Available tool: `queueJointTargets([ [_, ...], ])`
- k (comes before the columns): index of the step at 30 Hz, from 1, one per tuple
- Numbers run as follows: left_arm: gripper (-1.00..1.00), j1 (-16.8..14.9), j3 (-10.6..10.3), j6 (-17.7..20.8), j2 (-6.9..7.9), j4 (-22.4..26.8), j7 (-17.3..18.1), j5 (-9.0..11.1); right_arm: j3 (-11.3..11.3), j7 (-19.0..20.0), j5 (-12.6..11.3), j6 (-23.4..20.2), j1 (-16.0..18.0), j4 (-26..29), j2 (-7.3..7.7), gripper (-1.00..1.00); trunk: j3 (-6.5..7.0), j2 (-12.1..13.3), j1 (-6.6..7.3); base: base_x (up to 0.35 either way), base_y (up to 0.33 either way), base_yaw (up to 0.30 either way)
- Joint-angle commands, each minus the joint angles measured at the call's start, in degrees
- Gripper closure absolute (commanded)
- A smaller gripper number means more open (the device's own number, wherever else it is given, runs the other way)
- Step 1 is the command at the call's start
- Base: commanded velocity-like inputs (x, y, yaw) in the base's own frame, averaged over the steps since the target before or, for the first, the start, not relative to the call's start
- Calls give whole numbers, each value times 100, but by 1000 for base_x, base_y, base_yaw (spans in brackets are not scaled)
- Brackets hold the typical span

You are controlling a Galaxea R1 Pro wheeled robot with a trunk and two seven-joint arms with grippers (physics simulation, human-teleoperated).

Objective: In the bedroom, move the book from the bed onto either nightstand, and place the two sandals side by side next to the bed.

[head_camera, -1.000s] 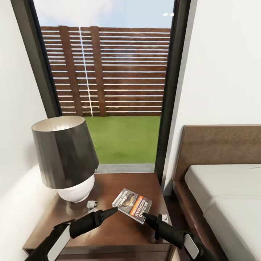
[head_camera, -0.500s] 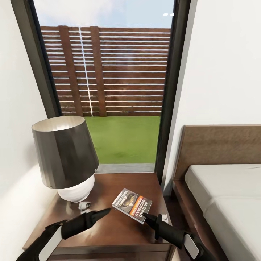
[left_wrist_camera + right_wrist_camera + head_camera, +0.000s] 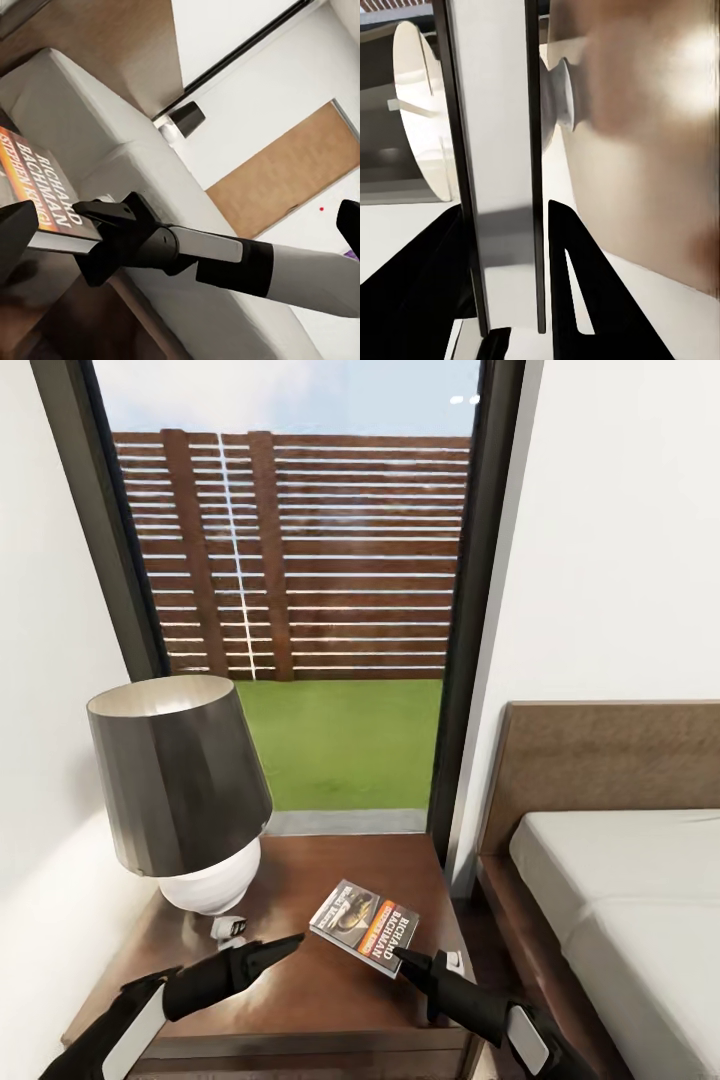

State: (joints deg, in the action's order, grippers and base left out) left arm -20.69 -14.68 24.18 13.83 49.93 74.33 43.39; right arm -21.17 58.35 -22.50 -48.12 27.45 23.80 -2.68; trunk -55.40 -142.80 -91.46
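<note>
**Book held above nightstand, right claw at its near edge**

While the book (image 3: 365, 928) is held above the dark wood nightstand (image 3: 330, 1000), cover up with its orange band and white lettering showing, the right claw (image 3: 405, 958) grips its near corner. In the right wrist view the book's pale page edge (image 3: 499, 180) stands between the two black fingers (image 3: 585, 300), which sit close on either side of it; the claw looks clamped on the book, jaws only a book's thickness apart. The left wrist view shows the right claw (image 3: 90, 225) meeting the book's edge (image 3: 45, 191).

The left claw (image 3: 290, 942) hovers over the nightstand top, just beside the book but apart from it, tips wide apart.

A lamp (image 3: 180, 790) with a dark shade and white base stands on the nightstand. The bed (image 3: 620, 900), grey mattress and brown headboard, lies beside it.
</note>
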Motion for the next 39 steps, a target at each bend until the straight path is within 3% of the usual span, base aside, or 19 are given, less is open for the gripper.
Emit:
queueJointTargets([
  [1, -100, -5, -26, 60, 7, -1, 3, 56, -27, 10, 0, -31, 5, 2, -5, 100, -24, -44, -21, 0, 0, 0],
  [9, -100, -5, -26, 60, 5, -1, 3, 55, -27, 10, 0, -31, 3, 2, -5, 100, -201, -55, -42, 0, 0, 0],
  [18, -100, -5, -26, 60, 5, -1, 3, 55, -27, 10, 0, -31, 4, 2, -5, 100, -201, -55, -42, 0, 0, 0],
  [31, -100, -5, -35, 60, -3, -10, 3, 47, -27, 10, 0, -31, 5, 2, -5, 100, -489, -72, -75, 0, 0, 0],
  [39, -100, -5, -35, 61, -3, -10, 3, 47, -27, 10, 0, -31, 2, 2, -5, 100, -489, -72, -75, 0, 0, 0],
])
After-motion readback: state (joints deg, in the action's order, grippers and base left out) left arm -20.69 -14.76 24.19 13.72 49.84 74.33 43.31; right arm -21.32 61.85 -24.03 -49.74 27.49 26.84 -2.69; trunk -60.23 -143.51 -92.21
